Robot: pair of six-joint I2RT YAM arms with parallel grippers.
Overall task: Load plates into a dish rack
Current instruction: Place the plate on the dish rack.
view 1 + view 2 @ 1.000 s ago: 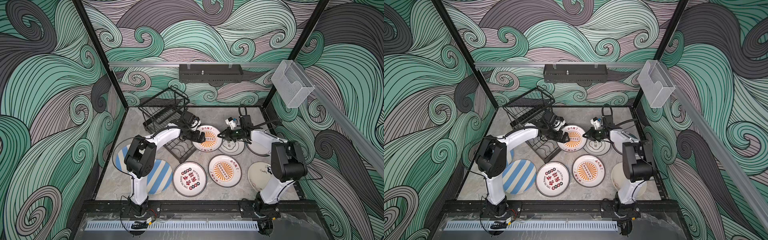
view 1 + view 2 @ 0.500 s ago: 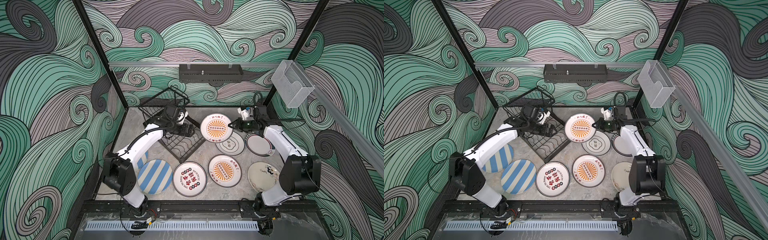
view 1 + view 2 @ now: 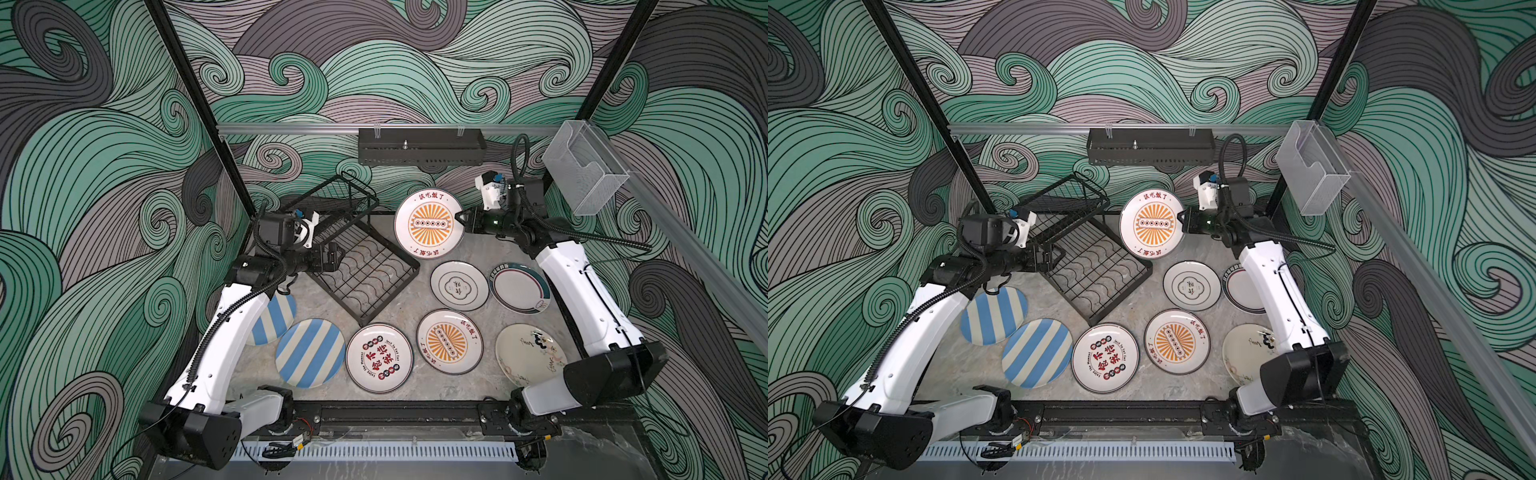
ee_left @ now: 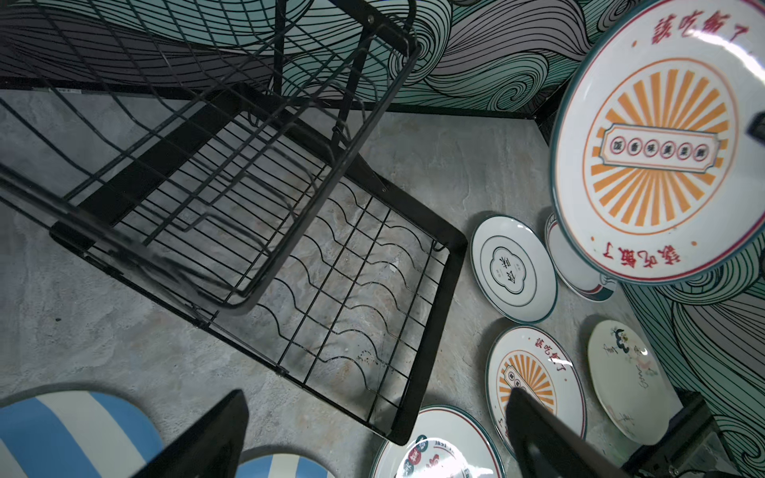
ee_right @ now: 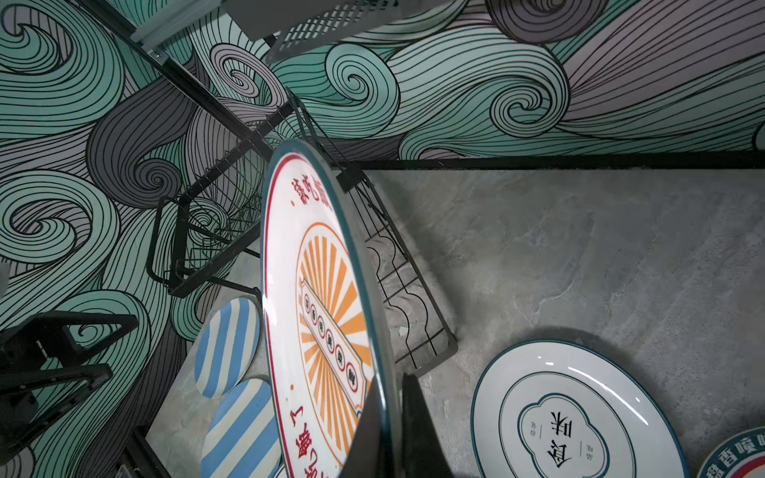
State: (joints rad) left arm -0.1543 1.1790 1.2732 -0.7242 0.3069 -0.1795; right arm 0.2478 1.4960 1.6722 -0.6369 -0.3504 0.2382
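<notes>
The sunburst plate [image 3: 428,224] is lifted off the worktop [image 3: 436,390], just right of the dish rack [image 3: 389,296], which stands at the far left-centre. The right gripper [image 3: 459,218] has its jaws pinching the plate's right rim. The left gripper [image 3: 336,258] hovers at the rack's left edge with its jaws spread around nothing. Flat on the worktop lie blue-striped plates [image 3: 309,353] near left, a red-character plate [image 3: 379,358], a second sunburst plate [image 3: 449,341], a cream plate [image 3: 530,353] near right, and white plates [image 3: 458,285] right of the rack.
</notes>
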